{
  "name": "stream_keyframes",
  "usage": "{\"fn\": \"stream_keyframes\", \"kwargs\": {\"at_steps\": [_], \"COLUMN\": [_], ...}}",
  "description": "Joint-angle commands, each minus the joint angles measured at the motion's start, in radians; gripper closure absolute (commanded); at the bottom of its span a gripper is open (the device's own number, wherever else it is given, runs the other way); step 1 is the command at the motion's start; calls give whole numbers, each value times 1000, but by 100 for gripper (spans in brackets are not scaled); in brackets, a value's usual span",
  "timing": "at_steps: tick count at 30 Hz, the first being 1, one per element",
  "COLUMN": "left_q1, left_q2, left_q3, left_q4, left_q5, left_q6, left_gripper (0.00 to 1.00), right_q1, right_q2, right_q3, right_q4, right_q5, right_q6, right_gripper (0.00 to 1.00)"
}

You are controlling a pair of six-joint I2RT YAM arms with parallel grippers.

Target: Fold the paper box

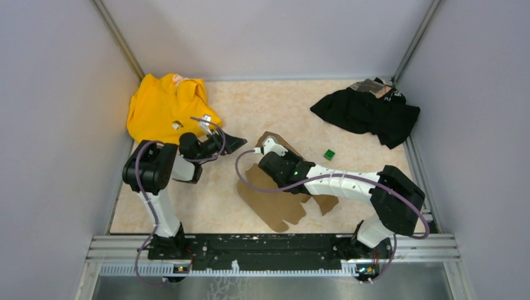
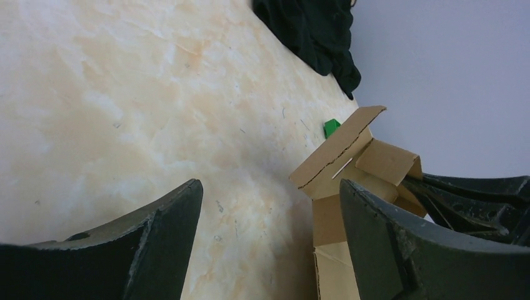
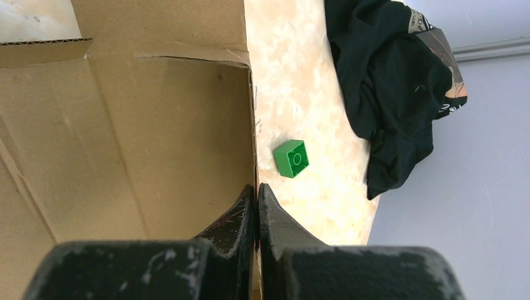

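Right wrist view: the right fingers [image 3: 234, 219] are closed on a raised flap of the box [image 3: 125, 137], which sits in the middle of the counter [image 3: 300, 81]. The left fingers [image 2: 159, 231] gape empty beside it (best to press along the crease while the right holds firm).

My left arm [image 1: 161, 209] rises from its base and bends at the elbow, the forearm turned toward the paper box [image 1: 275, 209]. My left tool [image 1: 232, 144] hovers just left of the box without touching it. Its two fingers [image 2: 156, 244] are spread wide with nothing between them. My right arm [image 1: 340, 181] lies low, stretched over the open box from the right. My right tool [image 3: 257, 187] sits at the box's raised far flap, fingers pressed together on the cardboard edge.
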Motion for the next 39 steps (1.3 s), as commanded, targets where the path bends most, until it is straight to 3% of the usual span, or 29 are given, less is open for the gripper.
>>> {"fn": "stream_keyframes", "kwargs": {"at_steps": [1, 17, 39], "left_q1": [-13, -112, -151], "left_q2": [53, 185, 246], "left_q3": [20, 253, 199], "left_q4": [204, -19, 267], "left_q5": [53, 8, 123], "left_q6": [21, 181, 110], "left_gripper": [14, 27, 29], "right_q1": [-3, 13, 38], "right_q2": [-43, -43, 59], "right_q3": [-2, -13, 42], "right_q4": [47, 64, 10], "right_q5": [-7, -7, 85], "right_q6": [-4, -26, -10], "right_gripper": [100, 100, 100]}}
